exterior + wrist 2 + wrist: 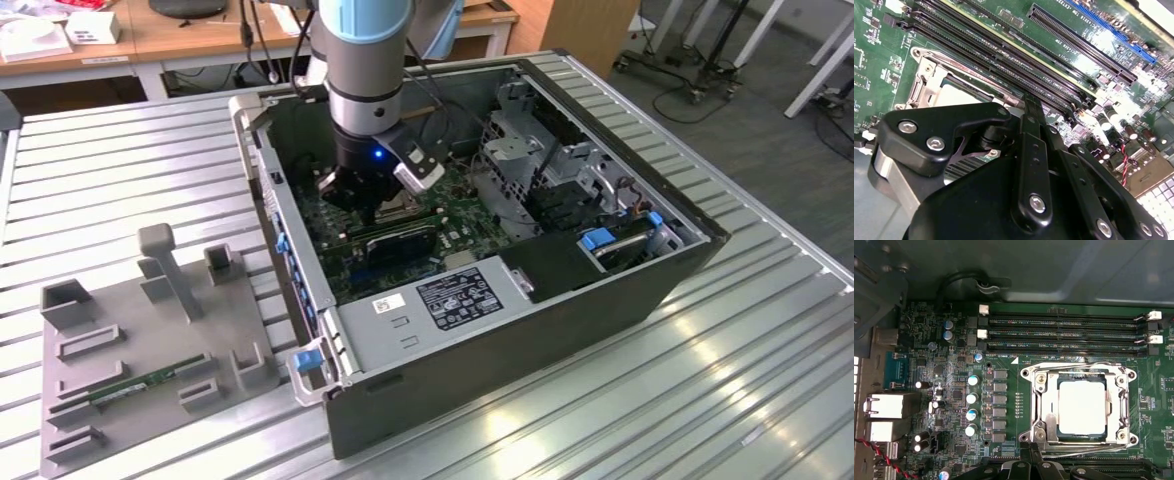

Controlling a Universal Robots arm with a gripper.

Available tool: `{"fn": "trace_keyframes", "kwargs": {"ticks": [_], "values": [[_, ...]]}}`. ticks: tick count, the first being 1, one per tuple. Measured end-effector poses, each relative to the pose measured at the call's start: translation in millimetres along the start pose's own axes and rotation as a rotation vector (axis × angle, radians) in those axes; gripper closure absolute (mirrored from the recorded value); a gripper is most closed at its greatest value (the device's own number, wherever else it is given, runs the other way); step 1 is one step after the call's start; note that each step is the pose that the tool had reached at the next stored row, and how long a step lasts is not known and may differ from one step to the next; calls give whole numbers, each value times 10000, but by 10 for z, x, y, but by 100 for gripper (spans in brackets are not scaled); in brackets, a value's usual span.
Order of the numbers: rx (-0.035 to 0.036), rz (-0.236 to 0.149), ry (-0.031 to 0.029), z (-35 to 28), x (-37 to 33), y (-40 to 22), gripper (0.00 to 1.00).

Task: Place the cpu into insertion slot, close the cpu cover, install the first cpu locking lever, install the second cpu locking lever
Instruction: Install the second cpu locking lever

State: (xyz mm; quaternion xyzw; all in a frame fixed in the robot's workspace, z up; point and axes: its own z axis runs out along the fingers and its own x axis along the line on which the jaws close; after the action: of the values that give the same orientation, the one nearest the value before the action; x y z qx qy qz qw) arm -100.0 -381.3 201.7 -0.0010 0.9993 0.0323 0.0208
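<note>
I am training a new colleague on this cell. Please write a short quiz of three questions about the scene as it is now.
1. True or false: the cpu already lies in the socket.
2. In the first wrist view, the cover is: A) raised upright, B) lying flat around the cpu, C) on the table outside the case.
3. In the exterior view, where is the gripper: inside the case or over the grey fixture?

Key
1. True.
2. B.
3. Inside the case, low over the motherboard.
</note>
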Motion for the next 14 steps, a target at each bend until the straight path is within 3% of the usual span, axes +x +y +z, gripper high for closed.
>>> {"fn": "trace_keyframes", "kwargs": {"ticks": [14], "values": [[-13,1,0,11,4,19,89]]}}
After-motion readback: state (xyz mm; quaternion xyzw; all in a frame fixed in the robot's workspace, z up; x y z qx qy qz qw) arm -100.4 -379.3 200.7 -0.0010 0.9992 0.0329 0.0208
